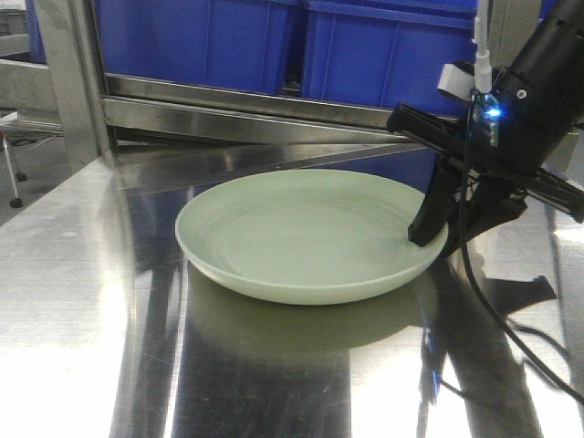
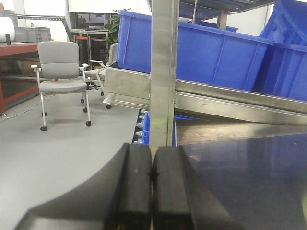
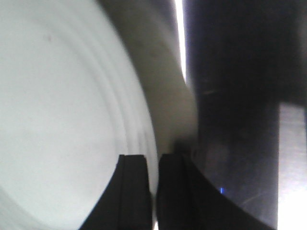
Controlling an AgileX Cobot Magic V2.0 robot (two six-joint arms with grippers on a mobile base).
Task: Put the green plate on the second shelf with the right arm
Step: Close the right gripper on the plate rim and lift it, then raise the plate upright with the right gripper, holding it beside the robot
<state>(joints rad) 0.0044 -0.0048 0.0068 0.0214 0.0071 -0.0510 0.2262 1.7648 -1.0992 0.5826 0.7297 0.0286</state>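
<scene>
The pale green plate (image 1: 301,233) lies flat on the shiny steel tabletop (image 1: 82,301). My right gripper (image 1: 438,239) stands at the plate's right rim, one black finger (image 1: 427,224) inside the plate and the other outside it. In the right wrist view the jaws (image 3: 152,163) are closed to a narrow gap with the plate's (image 3: 57,120) rim between them. A steel shelf rail (image 1: 246,117) of the rack runs behind the plate. My left gripper (image 2: 152,153) is shut and empty, pads touching, off to the rack's left side.
Blue plastic bins (image 1: 365,46) sit on the rack tier above the rail. A steel upright post (image 1: 73,73) stands at the back left; it also shows in the left wrist view (image 2: 164,72). A grey office chair (image 2: 60,72) stands on the floor beyond.
</scene>
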